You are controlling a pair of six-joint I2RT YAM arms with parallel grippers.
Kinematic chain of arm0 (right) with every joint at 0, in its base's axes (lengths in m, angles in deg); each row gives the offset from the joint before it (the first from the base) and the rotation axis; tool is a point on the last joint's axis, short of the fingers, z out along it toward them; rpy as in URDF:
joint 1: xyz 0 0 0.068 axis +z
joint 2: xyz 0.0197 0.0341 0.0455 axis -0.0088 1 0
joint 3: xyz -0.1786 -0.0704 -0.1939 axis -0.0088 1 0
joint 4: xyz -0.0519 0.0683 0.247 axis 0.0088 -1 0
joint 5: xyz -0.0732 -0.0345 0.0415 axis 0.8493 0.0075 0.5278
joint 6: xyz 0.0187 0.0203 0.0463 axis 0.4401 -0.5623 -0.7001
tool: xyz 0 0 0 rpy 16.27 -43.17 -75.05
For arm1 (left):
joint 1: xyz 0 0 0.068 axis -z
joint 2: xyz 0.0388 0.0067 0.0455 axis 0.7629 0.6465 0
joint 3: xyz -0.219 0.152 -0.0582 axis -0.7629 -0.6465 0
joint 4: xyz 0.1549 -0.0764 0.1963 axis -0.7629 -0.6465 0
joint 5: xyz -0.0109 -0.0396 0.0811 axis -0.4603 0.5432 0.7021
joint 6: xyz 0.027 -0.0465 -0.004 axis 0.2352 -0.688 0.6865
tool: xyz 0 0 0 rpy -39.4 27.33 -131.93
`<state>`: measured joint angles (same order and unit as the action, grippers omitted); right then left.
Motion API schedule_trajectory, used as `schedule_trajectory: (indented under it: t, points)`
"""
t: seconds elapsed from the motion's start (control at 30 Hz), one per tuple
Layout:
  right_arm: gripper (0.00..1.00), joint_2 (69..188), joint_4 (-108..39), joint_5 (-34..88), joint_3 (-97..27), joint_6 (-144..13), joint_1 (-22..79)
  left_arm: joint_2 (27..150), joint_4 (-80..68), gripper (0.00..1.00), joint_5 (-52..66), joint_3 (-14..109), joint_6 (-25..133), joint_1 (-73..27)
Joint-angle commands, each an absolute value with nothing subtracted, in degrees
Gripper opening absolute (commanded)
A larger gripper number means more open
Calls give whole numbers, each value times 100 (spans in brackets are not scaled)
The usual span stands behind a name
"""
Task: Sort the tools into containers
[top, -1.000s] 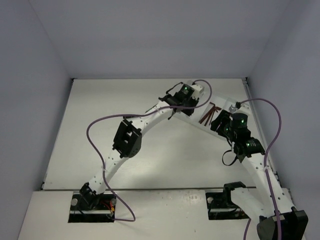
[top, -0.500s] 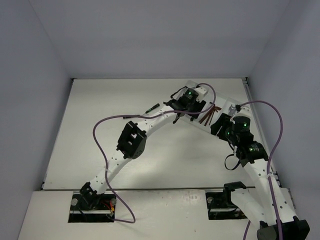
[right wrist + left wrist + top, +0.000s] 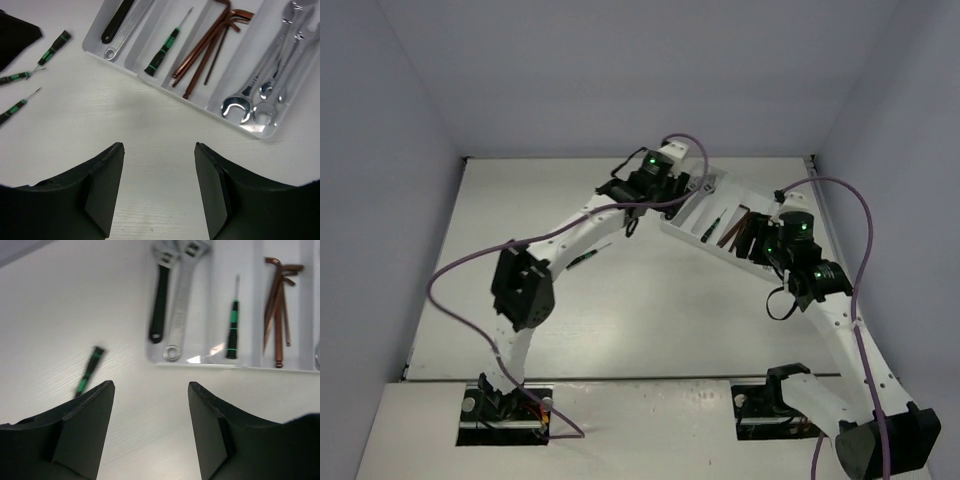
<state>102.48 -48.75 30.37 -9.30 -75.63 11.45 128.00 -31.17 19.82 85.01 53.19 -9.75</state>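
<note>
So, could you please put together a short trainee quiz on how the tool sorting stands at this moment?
1. True or false: the hex keys share a compartment of the tray with the sorted screwdriver.
2. In the right wrist view, how many loose screwdrivers lie outside the tray?
3. The left claw holds: A) a wrench, B) a screwdriver, C) nothing.
Key: 1 false, they lie in neighbouring compartments; 2 three; 3 C, it stands open and empty.

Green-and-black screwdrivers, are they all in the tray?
No: one screwdriver lies in the translucent white plastic tray; three screwdrivers lie outside it.
</note>
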Motion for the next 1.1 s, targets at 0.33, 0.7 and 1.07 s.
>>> schedule_trajectory:
  t: [0.33,0.7,1.07]
  points:
    - [58,13363,-4473,5127,-2956,-9377,3901,9135,-4104,57,2591,4993,5261,-2906]
    - [56,16078,-4487,5382,-4908,-11476,4906,7357,-5349,58,2867,4404,4773,-3584]
    - [56,17812,-4965,5523,-6562,-12193,4999,6363,-5701,59,2309,4162,4552,-3584]
